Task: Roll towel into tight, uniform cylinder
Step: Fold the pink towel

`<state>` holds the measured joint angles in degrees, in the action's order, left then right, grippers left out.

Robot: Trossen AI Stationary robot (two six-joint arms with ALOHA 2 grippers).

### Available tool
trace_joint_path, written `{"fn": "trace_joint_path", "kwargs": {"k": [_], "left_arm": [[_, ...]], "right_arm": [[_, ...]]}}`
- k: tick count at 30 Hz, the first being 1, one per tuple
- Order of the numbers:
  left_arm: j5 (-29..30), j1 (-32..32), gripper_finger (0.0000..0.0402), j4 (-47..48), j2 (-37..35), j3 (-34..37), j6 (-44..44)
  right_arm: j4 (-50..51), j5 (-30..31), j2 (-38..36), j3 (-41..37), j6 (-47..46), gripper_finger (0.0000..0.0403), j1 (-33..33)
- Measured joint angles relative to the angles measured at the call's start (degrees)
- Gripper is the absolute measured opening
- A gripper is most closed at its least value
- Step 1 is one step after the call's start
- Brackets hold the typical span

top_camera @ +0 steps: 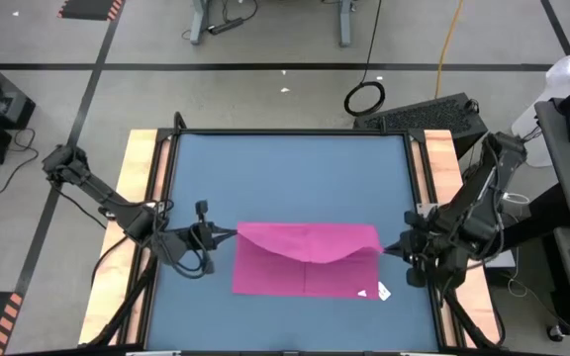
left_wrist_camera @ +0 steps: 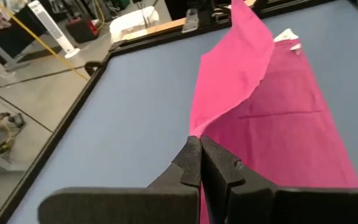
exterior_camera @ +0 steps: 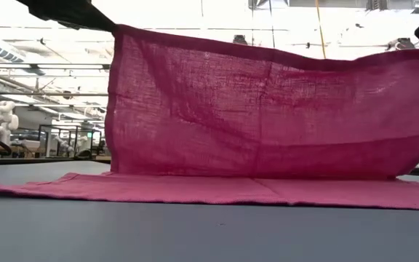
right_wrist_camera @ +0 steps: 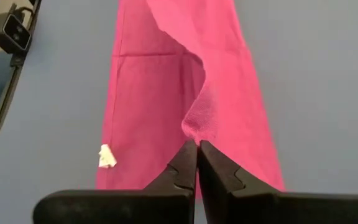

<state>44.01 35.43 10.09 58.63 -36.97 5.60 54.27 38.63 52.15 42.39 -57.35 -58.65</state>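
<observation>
The magenta-pink towel (top_camera: 305, 259) lies near the blue table's front edge. Its near half rests flat on the table, and its far edge is raised and sags in the middle (top_camera: 310, 257). In the low view the raised part hangs like a curtain (exterior_camera: 268, 109) over the flat part (exterior_camera: 195, 191). A small white tag (top_camera: 374, 293) sits at the near right corner. My left gripper (top_camera: 232, 233) is shut on the towel's far left corner. My right gripper (top_camera: 386, 247) is shut on its far right corner. No cylinder shows. My left gripper pinches the towel's far left corner (left_wrist_camera: 194, 127) between its two fingertips, coming in from the table's left and slanting a little downward. The corner is lifted off the table, and the cloth runs slack from it toward the other gripper. My right gripper pinches the towel's far right corner (right_wrist_camera: 197, 127) between its two fingertips, slanting down from the table's right. The corner bunches at the fingertips and is lifted clear, while the cloth below it lies on the table.
The blue tabletop (top_camera: 285, 178) stretches from the towel to the far edge, bounded by a black frame and wooden side strips (top_camera: 146, 198). A small camera (right_wrist_camera: 8, 31) sits at the table's edge. Desks and equipment stand on the floor beyond.
</observation>
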Motion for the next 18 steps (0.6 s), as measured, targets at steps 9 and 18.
{"fn": "trace_joint_path", "kwargs": {"k": [9, 18], "left_arm": [[-6.43, 1.48, 0.0003, -0.05, 1.56, 0.02, 5.2], [-7.78, 1.7, 0.0003, -0.07, 5.81, 0.02, 7.68]], "right_arm": [[-3.06, 0.0, 6.46, 0.0, -7.17, 0.0004, -4.14], [-6.67, -1.06, 12.53, -0.02, -11.12, 0.0004, -4.14]]}}
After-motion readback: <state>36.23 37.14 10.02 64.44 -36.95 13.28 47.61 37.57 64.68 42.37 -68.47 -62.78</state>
